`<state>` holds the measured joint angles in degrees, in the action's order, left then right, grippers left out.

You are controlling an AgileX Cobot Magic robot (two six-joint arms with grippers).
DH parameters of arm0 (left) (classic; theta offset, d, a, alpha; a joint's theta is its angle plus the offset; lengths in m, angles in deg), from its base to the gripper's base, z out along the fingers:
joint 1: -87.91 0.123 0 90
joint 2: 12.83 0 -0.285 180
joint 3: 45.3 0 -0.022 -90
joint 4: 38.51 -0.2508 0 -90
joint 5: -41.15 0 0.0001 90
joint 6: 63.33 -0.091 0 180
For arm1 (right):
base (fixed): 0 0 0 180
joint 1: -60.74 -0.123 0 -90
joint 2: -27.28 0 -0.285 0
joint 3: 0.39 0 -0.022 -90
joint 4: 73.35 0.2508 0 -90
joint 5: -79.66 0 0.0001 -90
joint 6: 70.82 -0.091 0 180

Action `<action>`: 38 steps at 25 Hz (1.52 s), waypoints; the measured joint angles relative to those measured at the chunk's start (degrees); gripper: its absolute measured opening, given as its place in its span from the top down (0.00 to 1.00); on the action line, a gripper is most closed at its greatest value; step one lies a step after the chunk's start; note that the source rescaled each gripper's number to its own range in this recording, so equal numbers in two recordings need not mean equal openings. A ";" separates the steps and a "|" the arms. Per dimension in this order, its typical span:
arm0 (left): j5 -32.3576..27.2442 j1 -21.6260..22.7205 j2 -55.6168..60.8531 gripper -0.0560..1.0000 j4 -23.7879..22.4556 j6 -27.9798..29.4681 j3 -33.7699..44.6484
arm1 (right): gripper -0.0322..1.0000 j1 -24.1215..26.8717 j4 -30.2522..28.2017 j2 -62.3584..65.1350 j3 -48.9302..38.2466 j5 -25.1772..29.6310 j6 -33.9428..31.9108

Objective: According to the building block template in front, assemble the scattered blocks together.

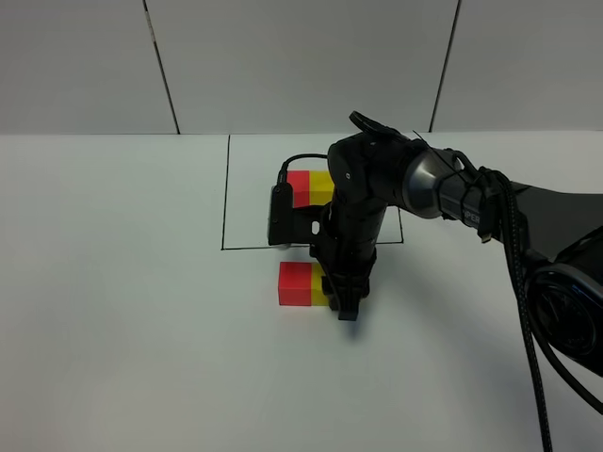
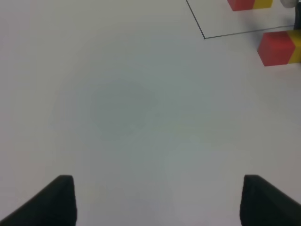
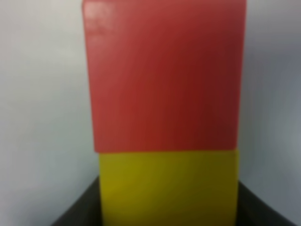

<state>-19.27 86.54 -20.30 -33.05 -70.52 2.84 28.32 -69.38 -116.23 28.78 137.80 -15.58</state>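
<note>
The template pair [image 1: 309,186], red left and yellow right, sits inside the thin black-line rectangle [image 1: 226,193]; it also shows in the left wrist view [image 2: 248,4]. Just outside the rectangle's near line, the loose red cube [image 1: 294,283] and loose yellow cube [image 1: 320,288] stand side by side, touching, red on the left. My right gripper [image 1: 345,303] reaches down across the middle and is shut on the yellow cube [image 3: 167,188], with the red cube [image 3: 164,75] flush against it. My left gripper [image 2: 155,202] is open and empty over bare table, far from the cubes [image 2: 275,47].
The white table [image 1: 122,311] runs to a grey panelled wall [image 1: 301,56] at the back. The right arm's black links and cables [image 1: 452,193] hang over the rectangle's right part and hide part of the template's yellow cube.
</note>
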 joint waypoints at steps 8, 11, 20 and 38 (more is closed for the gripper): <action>0.00 0.00 0.00 0.37 0.00 0.00 0.00 | 0.12 -0.24 -0.86 0.69 -0.19 0.64 -0.98; 0.00 0.00 0.00 0.37 0.00 0.00 0.00 | 0.02 0.06 -1.03 4.05 -0.36 1.79 -5.60; 0.00 0.00 0.00 0.37 0.00 0.00 0.00 | 0.00 12.63 -1.63 16.44 -0.36 4.63 -33.14; 0.00 0.00 0.00 0.37 0.00 0.00 0.00 | 0.00 30.89 -2.88 52.32 -43.25 -19.81 -48.91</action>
<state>-19.27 86.54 -20.30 -33.05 -70.52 2.84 59.21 -72.26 -63.92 -14.46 117.99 -64.49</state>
